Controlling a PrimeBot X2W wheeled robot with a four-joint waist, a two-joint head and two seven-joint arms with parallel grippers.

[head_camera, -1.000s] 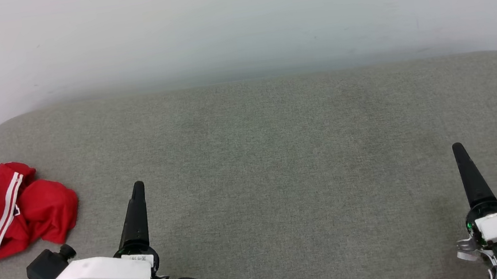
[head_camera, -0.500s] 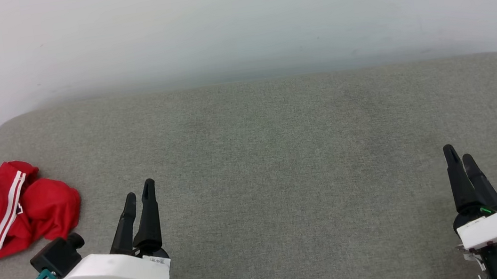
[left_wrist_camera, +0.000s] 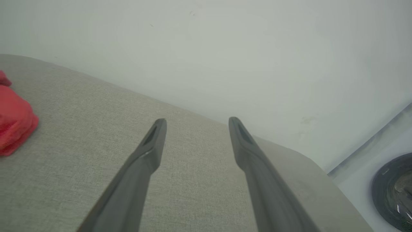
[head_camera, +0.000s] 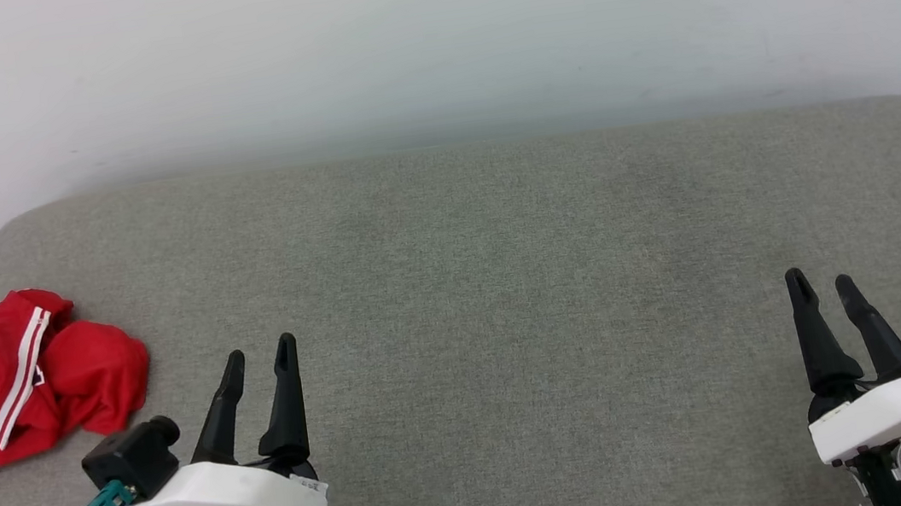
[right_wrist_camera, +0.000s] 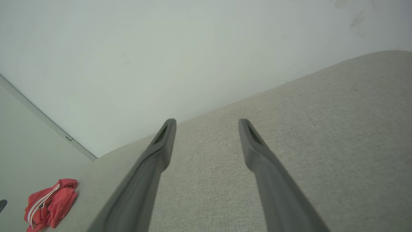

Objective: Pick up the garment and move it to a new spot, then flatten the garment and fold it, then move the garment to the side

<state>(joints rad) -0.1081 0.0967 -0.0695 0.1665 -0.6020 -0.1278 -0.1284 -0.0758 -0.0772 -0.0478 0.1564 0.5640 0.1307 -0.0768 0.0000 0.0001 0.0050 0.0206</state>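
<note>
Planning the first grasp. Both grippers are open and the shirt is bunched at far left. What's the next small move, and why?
Probably swing the left gripper left toward the crumpled red shirt. The shirt lies near the left edge of the grey fabric surface, touching neither gripper. The left one is nearest, jaws open and empty, while the right gripper sits far across.

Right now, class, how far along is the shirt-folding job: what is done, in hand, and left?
Done: nothing; the shirt lies crumpled on the cushion, far left. In hand: nothing; the left claw and right claw stand open and empty, apart from it. Left: pick up, move, flatten, fold, set aside.
</note>
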